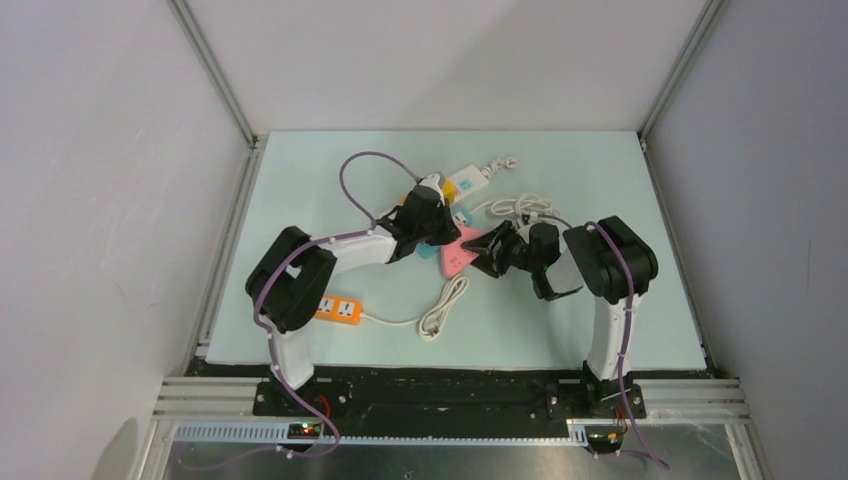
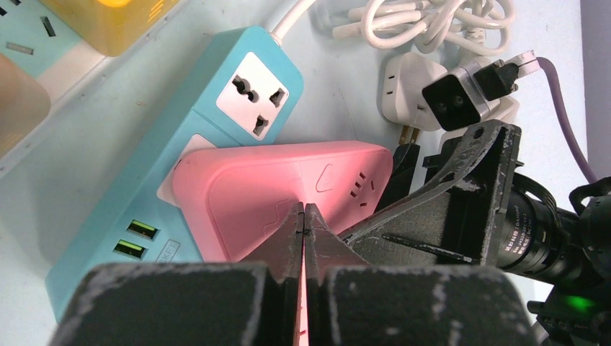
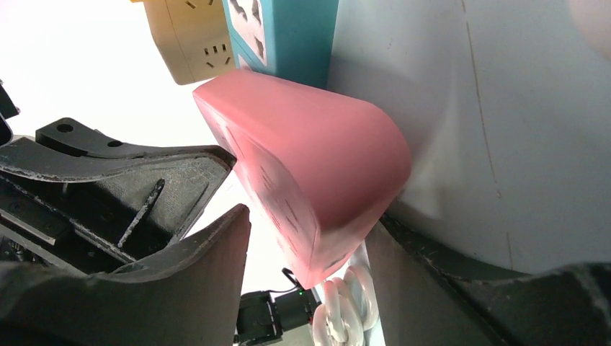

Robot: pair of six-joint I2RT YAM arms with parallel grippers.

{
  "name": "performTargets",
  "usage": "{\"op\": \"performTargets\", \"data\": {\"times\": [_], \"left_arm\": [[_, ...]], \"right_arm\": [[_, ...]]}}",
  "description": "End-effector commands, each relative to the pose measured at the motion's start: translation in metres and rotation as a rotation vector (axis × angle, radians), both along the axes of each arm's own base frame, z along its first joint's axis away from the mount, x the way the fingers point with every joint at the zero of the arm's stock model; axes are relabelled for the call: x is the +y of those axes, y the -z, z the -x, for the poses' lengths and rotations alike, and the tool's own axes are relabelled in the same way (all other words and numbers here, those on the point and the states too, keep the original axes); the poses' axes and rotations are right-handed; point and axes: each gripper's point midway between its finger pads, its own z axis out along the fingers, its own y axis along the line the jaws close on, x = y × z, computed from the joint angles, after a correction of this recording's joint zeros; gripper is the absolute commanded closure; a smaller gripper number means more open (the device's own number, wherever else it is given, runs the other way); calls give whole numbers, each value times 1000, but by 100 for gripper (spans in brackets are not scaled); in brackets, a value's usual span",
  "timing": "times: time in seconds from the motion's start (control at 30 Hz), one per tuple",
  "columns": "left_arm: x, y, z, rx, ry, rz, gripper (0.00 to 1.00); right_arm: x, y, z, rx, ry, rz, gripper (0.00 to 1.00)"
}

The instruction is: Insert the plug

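A pink triangular power strip (image 2: 288,180) lies partly on a blue power strip (image 2: 216,122). My left gripper (image 2: 303,210) is shut with nothing seen between its fingers, its tips right over the pink strip's top face. My right gripper (image 3: 313,241) is open and straddles the pink strip's (image 3: 310,158) rounded end, with a gap at its left finger (image 3: 180,274). A white plug (image 2: 405,90) with brass prongs lies loose on the table beyond the pink strip, next to a coiled white cable (image 2: 425,21). In the top view both grippers meet at the pink strip (image 1: 458,252).
An orange power strip (image 1: 338,310) with a white cable coil (image 1: 440,310) lies front left. A white strip (image 1: 468,180) and a yellow socket block (image 2: 115,21) lie at the back. My right wrist camera shows by the plug.
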Motion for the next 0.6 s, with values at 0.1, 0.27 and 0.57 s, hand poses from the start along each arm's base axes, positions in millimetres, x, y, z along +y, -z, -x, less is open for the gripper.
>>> {"op": "performTargets", "data": {"times": [0.1, 0.27, 0.57], "left_arm": [[8, 6, -2, 37, -29, -26, 98], [12, -15, -18, 10, -55, 19, 82], [5, -14, -29, -3, -9, 16, 75]], "right_arm": [[-8, 24, 18, 138, 11, 45, 31], [-10, 19, 17, 135, 12, 53, 30], [-6, 15, 11, 127, -24, 120, 33]]}}
